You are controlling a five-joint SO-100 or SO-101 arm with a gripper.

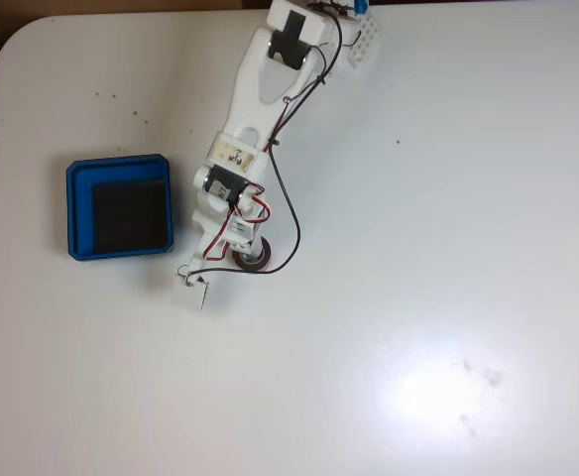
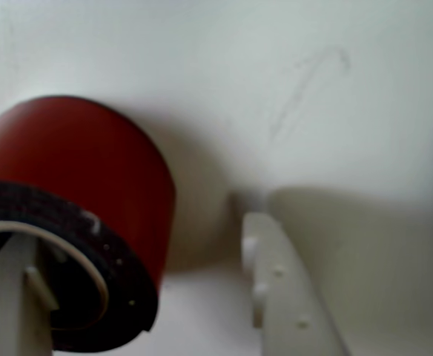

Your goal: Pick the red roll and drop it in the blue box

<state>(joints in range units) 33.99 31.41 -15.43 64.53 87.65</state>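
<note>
The hand (image 1: 232, 260) was open around the red roll's wall, one finger inside its hollow centre, the roll on the white surface (image 1: 448, 248); the blue box (image 1: 120, 207) lay just to the overhead view's left.

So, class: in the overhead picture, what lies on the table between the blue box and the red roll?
Only the gripper and arm; otherwise bare white table separates the blue box from the red roll.
</note>
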